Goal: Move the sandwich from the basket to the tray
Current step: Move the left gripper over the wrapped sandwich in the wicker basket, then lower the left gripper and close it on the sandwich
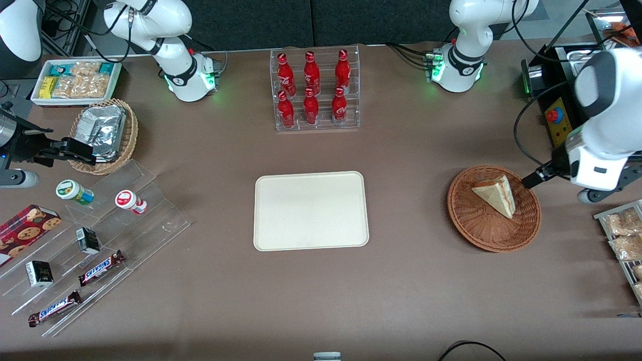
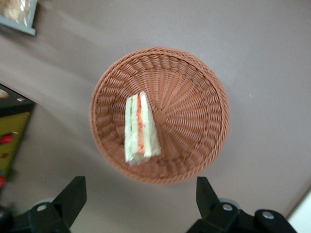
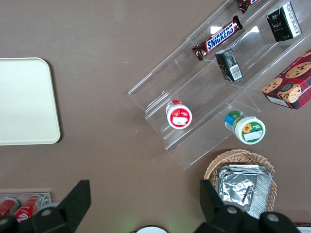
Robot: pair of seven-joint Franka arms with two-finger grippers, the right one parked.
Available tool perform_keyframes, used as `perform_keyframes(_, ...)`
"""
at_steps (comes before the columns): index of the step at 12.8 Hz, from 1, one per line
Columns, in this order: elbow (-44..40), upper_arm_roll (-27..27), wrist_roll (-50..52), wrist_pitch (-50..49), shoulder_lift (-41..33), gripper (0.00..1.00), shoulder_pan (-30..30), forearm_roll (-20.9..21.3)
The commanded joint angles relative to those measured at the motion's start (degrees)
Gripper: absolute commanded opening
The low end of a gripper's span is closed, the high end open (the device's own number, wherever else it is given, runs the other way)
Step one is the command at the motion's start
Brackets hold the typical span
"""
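Risk of crushing or tipping the soft sandwich, lying in the wicker basket well apart from the cream tray, if the open gripper above closes off-centre.

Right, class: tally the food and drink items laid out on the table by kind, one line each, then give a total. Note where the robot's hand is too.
Red bottles: 6
Snickers bars: 2
Lidded cups: 2
Small black cartons: 2
Cookie box: 1
Sandwich: 1
Total: 14
The hand hangs open above the basket; the tray holds nothing.
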State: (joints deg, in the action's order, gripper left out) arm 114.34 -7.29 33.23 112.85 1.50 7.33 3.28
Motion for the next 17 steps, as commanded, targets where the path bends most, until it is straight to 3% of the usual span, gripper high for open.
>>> perform_keyframes(1, 13.5, -0.4, 7.9, 13.4, -2.6, 1.00, 0.8, -0.3)
perform_keyframes(11, 31.3, -0.4, 15.5, 39.7, 0.4, 1.00, 3.7, -0.6)
perform_keyframes(15, 31.9, -0.4, 15.5, 43.8, 3.2, 0.99, 5.1, -0.5)
perform_keyframes(16, 31.7, -0.4, 15.5, 45.2, 4.0, 0.93, 5.1, -0.5)
perform_keyframes(17, 31.5, -0.4, 15.5, 45.6, 4.5, 0.68, 5.1, -0.6)
